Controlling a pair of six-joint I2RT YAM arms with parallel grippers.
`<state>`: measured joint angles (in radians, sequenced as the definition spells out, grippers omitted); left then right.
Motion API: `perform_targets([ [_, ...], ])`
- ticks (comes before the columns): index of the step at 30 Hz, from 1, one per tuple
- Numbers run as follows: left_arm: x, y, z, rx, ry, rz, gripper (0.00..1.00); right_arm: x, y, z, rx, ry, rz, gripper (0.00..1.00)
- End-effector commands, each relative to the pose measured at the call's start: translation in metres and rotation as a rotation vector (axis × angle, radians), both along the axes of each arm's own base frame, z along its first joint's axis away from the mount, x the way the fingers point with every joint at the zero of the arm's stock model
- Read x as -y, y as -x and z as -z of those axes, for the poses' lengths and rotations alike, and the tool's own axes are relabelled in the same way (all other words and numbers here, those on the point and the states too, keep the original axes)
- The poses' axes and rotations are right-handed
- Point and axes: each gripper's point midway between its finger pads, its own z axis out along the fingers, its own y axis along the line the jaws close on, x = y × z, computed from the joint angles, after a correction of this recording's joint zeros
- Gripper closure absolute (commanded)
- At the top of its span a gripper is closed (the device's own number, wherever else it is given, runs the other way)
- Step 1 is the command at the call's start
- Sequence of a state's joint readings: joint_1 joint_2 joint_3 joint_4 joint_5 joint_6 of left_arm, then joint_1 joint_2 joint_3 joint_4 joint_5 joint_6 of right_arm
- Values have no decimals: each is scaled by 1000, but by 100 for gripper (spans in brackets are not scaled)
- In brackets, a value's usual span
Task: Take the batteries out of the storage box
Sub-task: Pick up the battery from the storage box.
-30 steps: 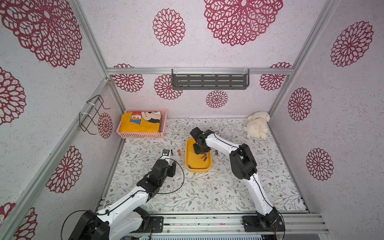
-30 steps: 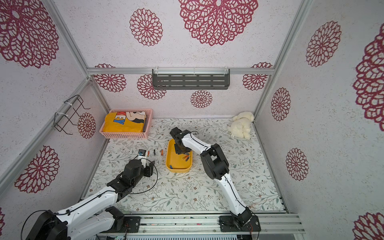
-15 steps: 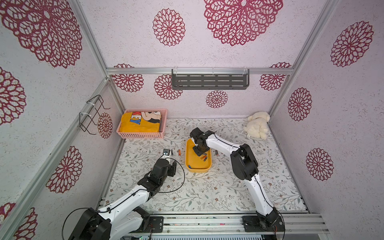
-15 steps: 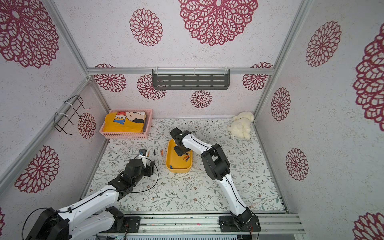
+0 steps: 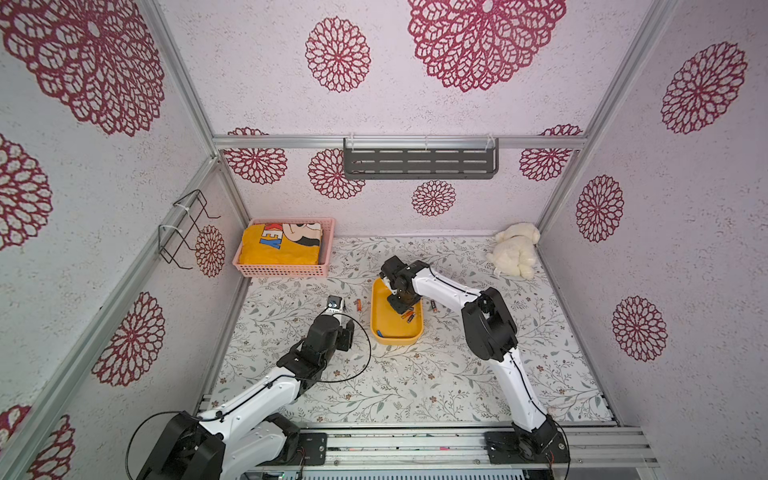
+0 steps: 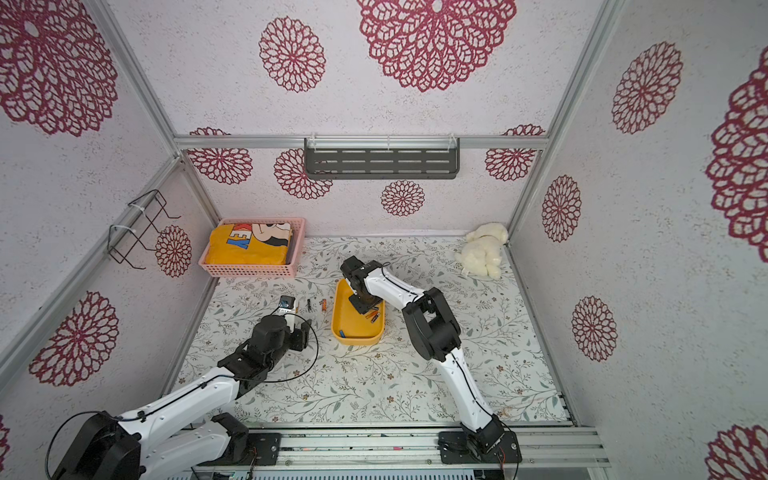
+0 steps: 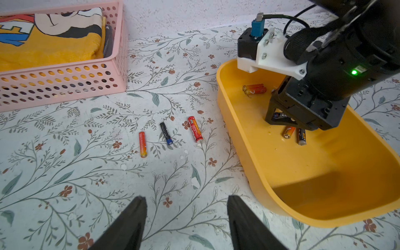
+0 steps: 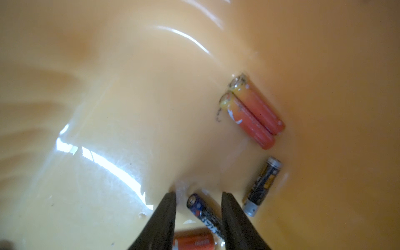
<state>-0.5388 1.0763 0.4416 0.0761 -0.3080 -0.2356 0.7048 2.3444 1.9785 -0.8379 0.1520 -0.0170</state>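
Clamp parted right gripper (image 8: 198, 194) squarely across dark battery (image 8: 204, 215) at frame's lower centre, missing orange battery (image 8: 194, 242) below, leaving empty left gripper (image 7: 186, 197) parted.

We're looking into a robot lab's test cell dressed up like a home: aluminium framing (image 5: 291, 141) boxes it in, flowered wallpaper (image 5: 338, 54) covers the walls, a left arm (image 5: 257, 395) and right arm (image 5: 490, 324) sit bolted to a metal rail (image 5: 415, 444), and a pink basket (image 5: 286, 270), plush toy (image 5: 515, 249) and grey shelf (image 5: 419, 164) surround the floral desk (image 5: 415, 374).
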Motion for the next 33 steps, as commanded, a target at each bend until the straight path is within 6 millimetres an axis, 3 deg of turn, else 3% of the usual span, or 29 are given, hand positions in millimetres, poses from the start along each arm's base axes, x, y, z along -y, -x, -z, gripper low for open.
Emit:
perform_targets([
  [1, 1, -5, -6, 10, 1, -6, 36, 10, 6, -23, 1, 4, -7, 61],
  [8, 2, -5, -5, 3, 1, 0, 36, 19, 5, -11, -16, 13, -3, 67],
  [13, 2, -6, -5, 2, 1, -4, 36, 22, 5, 2, -29, 15, -8, 76],
  [18, 2, -6, -5, 1, -1, -3, 35, 13, 0, 2, -30, -25, -25, 89],
  [23, 2, -8, -6, -5, -5, -15, 35, -9, -10, -11, -26, -106, -44, 95],
  [30, -2, -15, -19, 0, 2, -66, 34, -39, -32, -55, 10, -272, 16, 98],
  [33, 3, -19, -24, 3, 10, -61, 35, -42, -38, -63, 9, -314, 51, 98],
])
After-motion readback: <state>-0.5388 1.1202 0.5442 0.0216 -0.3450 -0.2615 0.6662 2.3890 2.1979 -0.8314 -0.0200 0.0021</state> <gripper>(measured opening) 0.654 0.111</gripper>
